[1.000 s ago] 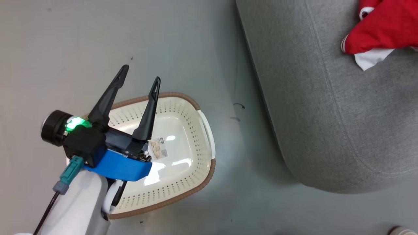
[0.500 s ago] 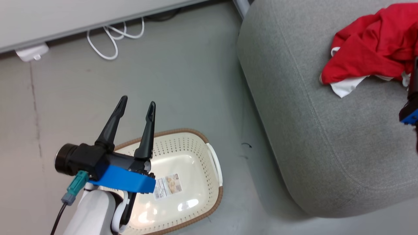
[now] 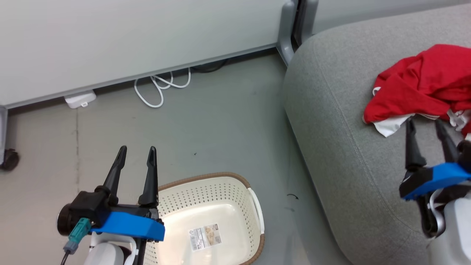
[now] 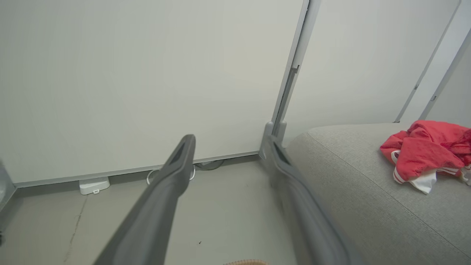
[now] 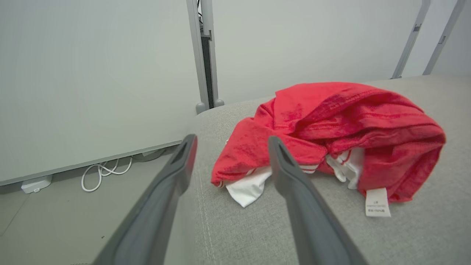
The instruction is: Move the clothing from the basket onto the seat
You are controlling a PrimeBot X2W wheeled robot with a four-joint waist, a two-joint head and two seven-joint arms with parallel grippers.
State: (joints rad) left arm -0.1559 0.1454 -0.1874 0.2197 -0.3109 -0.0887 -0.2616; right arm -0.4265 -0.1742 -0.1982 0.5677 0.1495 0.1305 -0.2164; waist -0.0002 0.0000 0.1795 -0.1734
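Clothing (image 3: 419, 88) lies bunched on the seat (image 3: 349, 165); the basket (image 3: 220, 184) beside the seat holds just a label (image 3: 205, 236). Soft, light and limp, the fabric should drape, so pinch a raised fold. Left claw (image 3: 137, 148) and right claw (image 3: 423, 122) both stand apart, empty.

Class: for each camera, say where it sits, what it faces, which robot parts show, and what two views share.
Head: looks down at basket and sofa; left claw and right claw, both open.
Left wrist: along its fingers toward the wall.
Right wrist: along its fingers at the clothing.
Both wrists share: clothing lying on sofa.
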